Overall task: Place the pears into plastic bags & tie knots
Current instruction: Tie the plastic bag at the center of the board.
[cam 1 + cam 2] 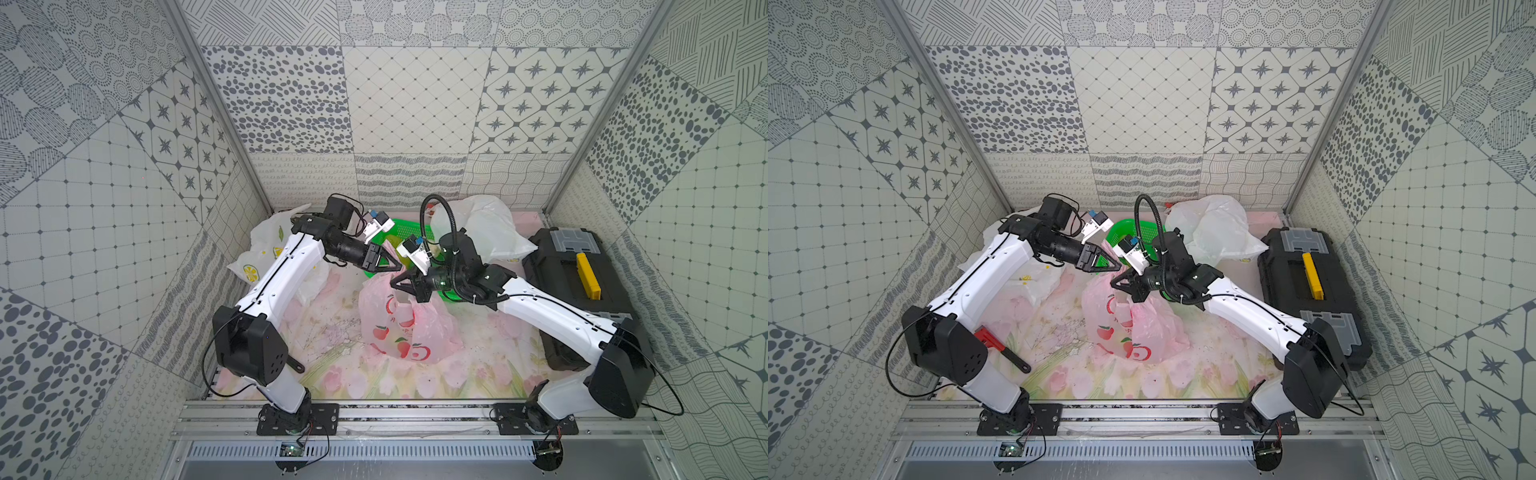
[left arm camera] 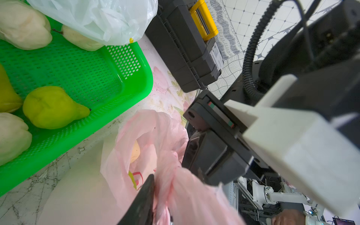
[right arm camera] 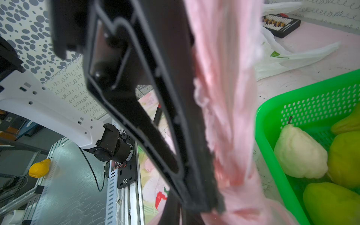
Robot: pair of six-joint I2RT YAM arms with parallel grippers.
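A translucent pink bag [image 1: 399,328] with red fruit prints stands mid-table, a yellowish pear [image 2: 135,152] inside it. Its twisted top rises to where both grippers meet. My right gripper [image 1: 392,284] is shut on that pink plastic. My left gripper [image 1: 398,266] faces it tip to tip, its jaws parted. The twisted strand [image 2: 167,181] lies against its one visible finger [image 2: 144,198], and plastic hides the other finger. Behind them a green basket [image 2: 140,85] holds green pears [image 2: 50,107] and cream pears [image 3: 300,153].
A lemon-print white bag [image 1: 266,249] lies under the left arm. A plain white bag [image 1: 482,228] sits at the back beside the basket. A black toolbox [image 1: 582,274] with a yellow handle fills the right side. A red-handled tool [image 1: 1000,347] lies by the left arm's elbow.
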